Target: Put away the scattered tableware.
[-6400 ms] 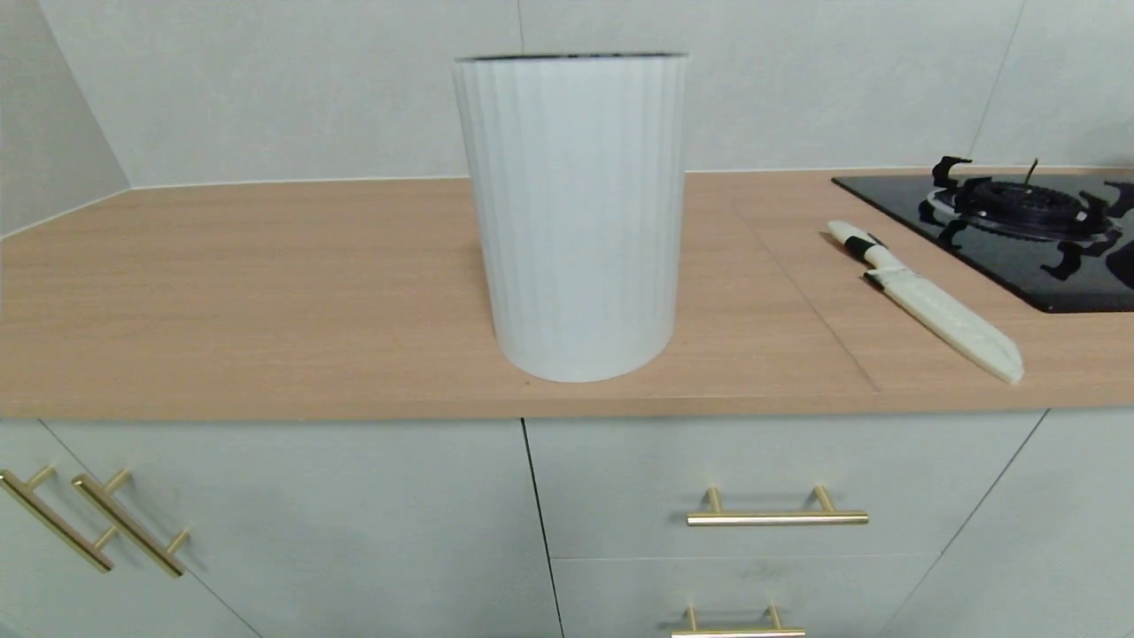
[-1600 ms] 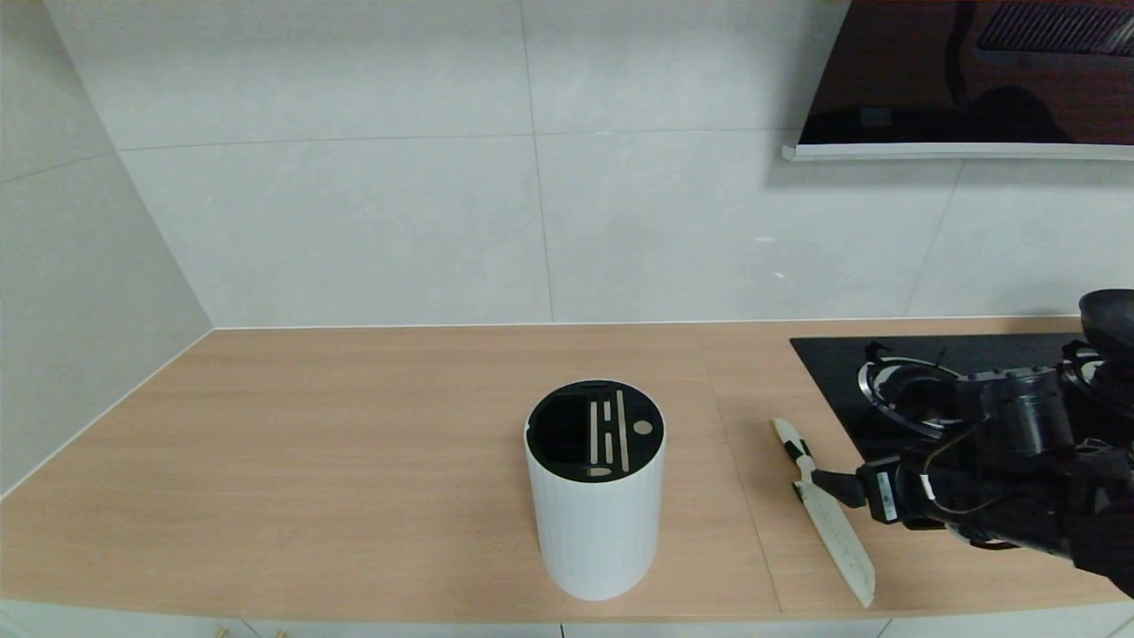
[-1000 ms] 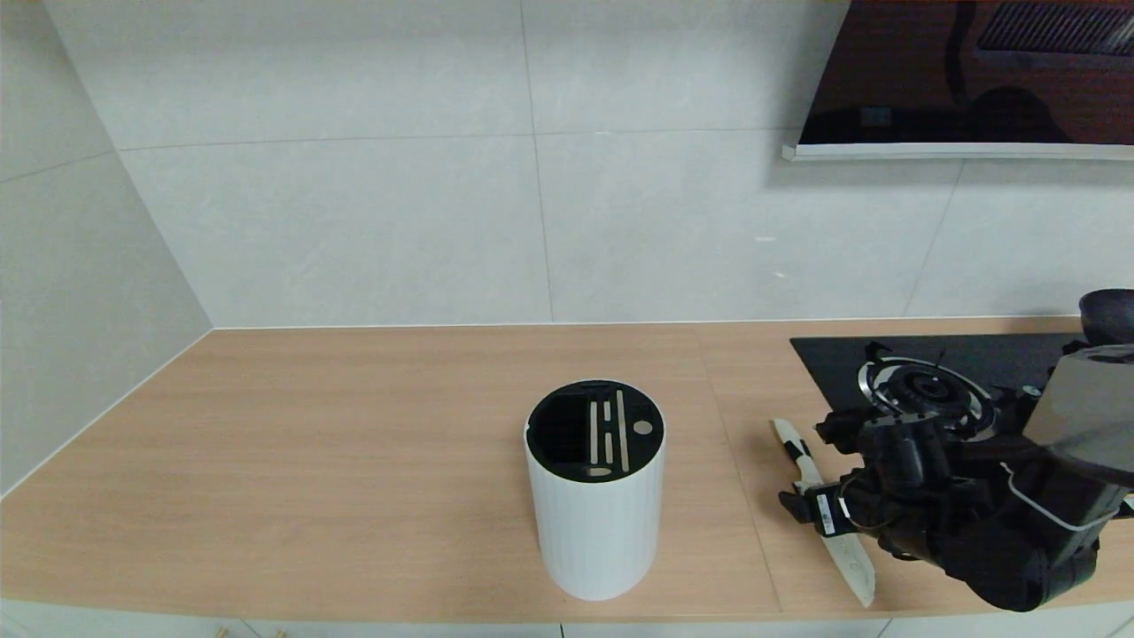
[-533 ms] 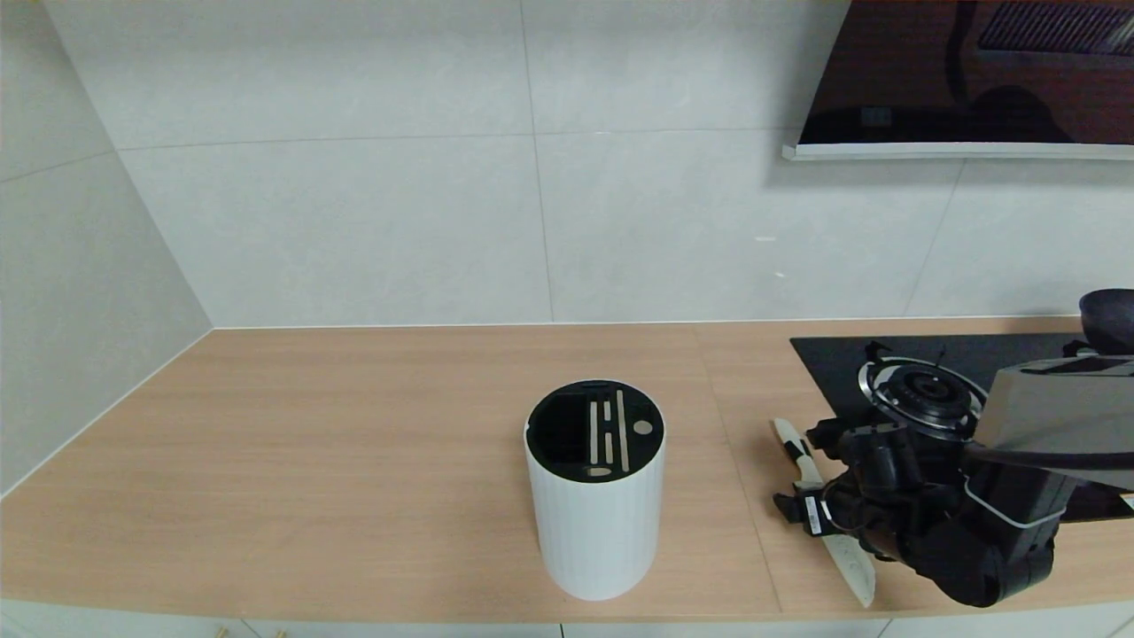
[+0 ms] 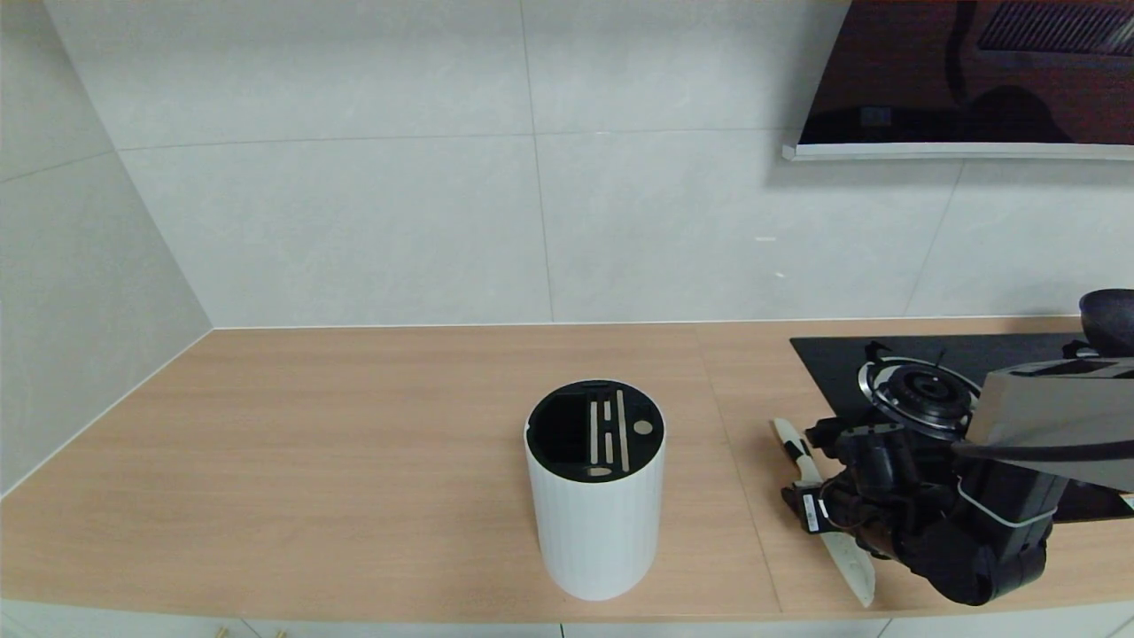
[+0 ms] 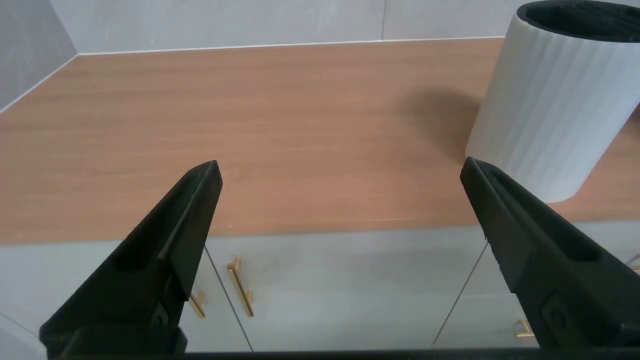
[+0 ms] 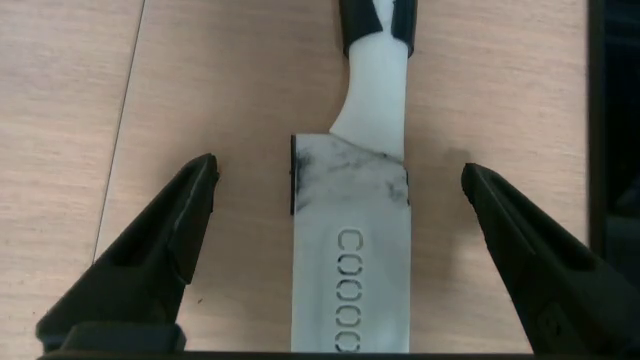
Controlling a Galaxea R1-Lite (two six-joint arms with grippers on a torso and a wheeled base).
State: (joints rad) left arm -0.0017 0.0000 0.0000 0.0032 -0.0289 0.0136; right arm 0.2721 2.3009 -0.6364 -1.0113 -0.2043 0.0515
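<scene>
Swung round and lowered since a moment ago; right fingers (image 7: 170,240) spread wide, astride the knife (image 7: 350,250), blade flat on the worktop (image 7: 80,120) between them, untouched; seemingly ready to close; holder (image 5: 594,505) well apart from them; left fingers (image 6: 160,260) apart, empty.
</scene>
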